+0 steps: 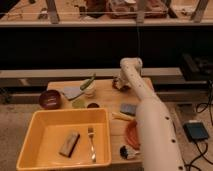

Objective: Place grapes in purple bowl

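Note:
The purple bowl (50,98) is small, dark maroon and glossy, and stands at the table's left edge, beside the yellow tub's far left corner. My gripper (119,83) hangs below the arm's bent wrist over the far right part of the table, well to the right of the bowl. A small dark reddish clump, apparently the grapes (116,85), sits right at the gripper. I cannot tell whether it is held or lying on the table.
A big yellow tub (37,150) at the front left holds a fork (91,143) and a brown block (69,143). An orange bowl (131,134), a blue-grey sponge (128,108), a white cup (89,90) and small items lie between. My white arm (152,125) covers the table's right side.

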Motion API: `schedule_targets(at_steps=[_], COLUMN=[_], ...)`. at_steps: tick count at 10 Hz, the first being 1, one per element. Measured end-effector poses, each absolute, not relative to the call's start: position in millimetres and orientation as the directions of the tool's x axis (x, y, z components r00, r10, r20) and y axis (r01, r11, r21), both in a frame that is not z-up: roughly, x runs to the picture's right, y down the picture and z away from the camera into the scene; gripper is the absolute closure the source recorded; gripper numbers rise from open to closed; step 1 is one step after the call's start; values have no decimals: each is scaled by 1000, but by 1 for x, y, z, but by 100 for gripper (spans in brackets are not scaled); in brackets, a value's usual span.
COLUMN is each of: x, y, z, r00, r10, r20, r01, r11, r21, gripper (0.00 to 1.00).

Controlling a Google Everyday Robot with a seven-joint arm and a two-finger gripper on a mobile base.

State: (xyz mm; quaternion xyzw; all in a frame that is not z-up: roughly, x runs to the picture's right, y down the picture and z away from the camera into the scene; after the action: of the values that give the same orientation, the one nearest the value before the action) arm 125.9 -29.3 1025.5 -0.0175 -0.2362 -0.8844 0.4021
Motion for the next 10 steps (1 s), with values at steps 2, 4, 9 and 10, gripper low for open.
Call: schedule_targets(at_steps=[2,4,9,10], x=[125,119,92,93], y=[-35,-35,-37,-38], z=[984,944,851,845], r00=[-720,-756,-952,-969], r10=[-669,-638,-305,-242], r20=[184,142,-40,-47], r01=[673,627,262,205], r11=[-609,-645,-873,-894], r21=[420,437,411,398], gripper=[100,100,100,100])
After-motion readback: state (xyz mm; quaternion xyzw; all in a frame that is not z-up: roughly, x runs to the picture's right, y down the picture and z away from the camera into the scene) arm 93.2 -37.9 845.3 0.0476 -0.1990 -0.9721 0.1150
